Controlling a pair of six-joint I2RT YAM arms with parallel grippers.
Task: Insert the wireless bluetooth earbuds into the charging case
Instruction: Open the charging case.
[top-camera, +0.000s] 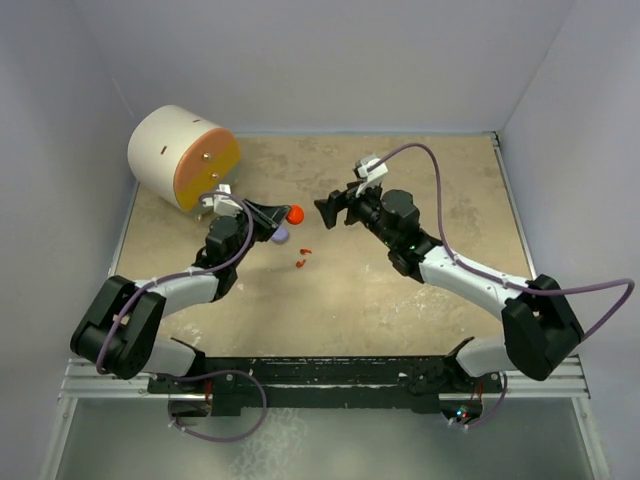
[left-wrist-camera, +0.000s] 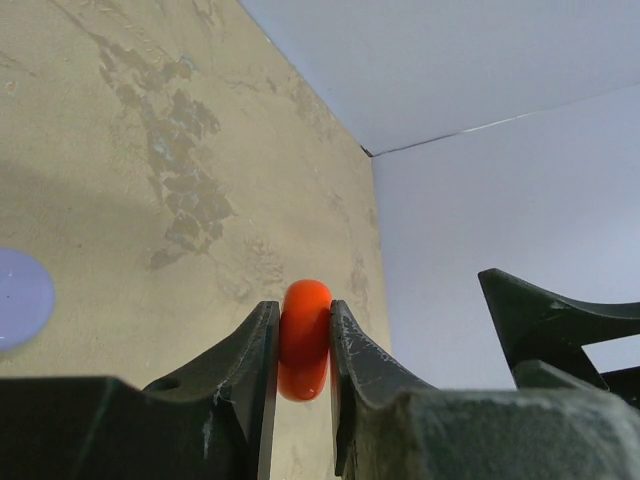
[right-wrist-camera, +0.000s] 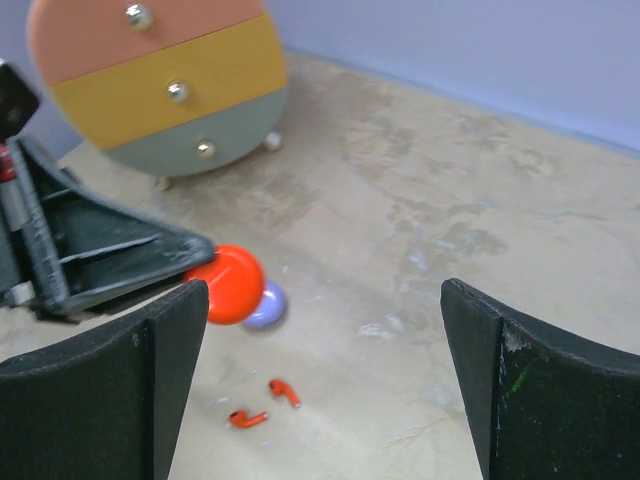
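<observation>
My left gripper (top-camera: 287, 213) is shut on a red-orange round charging case (top-camera: 296, 213), held on edge above the table; the left wrist view shows the case (left-wrist-camera: 303, 340) pinched between both fingers. A lavender round case (top-camera: 280, 236) lies on the table just below it. Two red earbuds (top-camera: 307, 251) (top-camera: 299, 263) lie loose nearby; the right wrist view shows them (right-wrist-camera: 284, 391) (right-wrist-camera: 247, 418) below the red case (right-wrist-camera: 228, 283) and lavender case (right-wrist-camera: 266, 305). My right gripper (top-camera: 325, 211) is open and empty, facing the left gripper. No grey-lavender earbuds show.
A round drawer cabinet (top-camera: 182, 158) with pink, yellow and grey-green fronts stands at the back left, also in the right wrist view (right-wrist-camera: 160, 80). Walls enclose the tan table (top-camera: 400, 300) on three sides.
</observation>
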